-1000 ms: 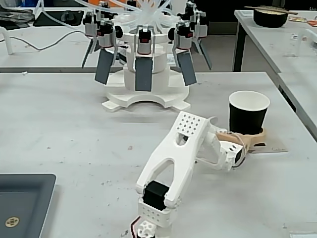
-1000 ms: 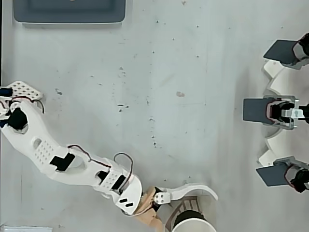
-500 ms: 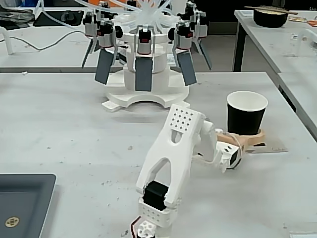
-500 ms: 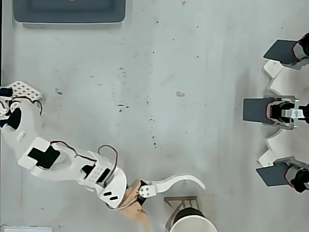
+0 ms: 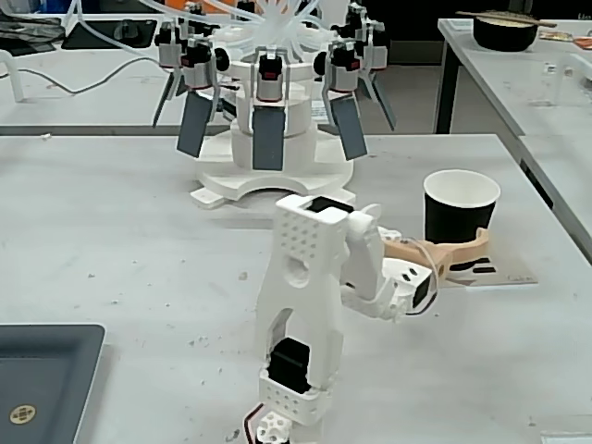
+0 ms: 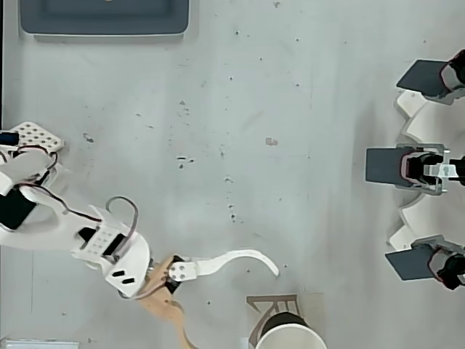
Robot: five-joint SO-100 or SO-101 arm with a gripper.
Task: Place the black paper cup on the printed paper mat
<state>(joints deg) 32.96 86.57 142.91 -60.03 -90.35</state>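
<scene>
In the fixed view, a dark grey tray (image 5: 42, 379) lies at the lower left corner of the pale worktop (image 5: 120, 231); in the overhead view it sits along the top edge (image 6: 105, 20). Right of it in the fixed view, the white arm (image 5: 305, 314) stands folded near the front edge, its wrist reaching toward the right. In the overhead view the arm (image 6: 80, 236) comes in from the left edge. The end effector (image 5: 476, 242) is spread wide with nothing between its fingers: in the overhead view (image 6: 236, 302) a curved white finger (image 6: 232, 259) points right and a tan finger (image 6: 171, 320) runs down toward the bottom edge. Behind the arm in the fixed view stands a white machine (image 5: 273, 111) with grey paddles hanging from it. Further right, the cup (image 5: 460, 205) stands upright on the paper mat (image 5: 504, 271), black outside with a white rim. The tan finger reaches just in front of the cup's base; they do not touch. In the overhead view the cup (image 6: 290, 336) and mat (image 6: 265, 304) sit at the bottom edge, right of the fingers and apart from them.
</scene>
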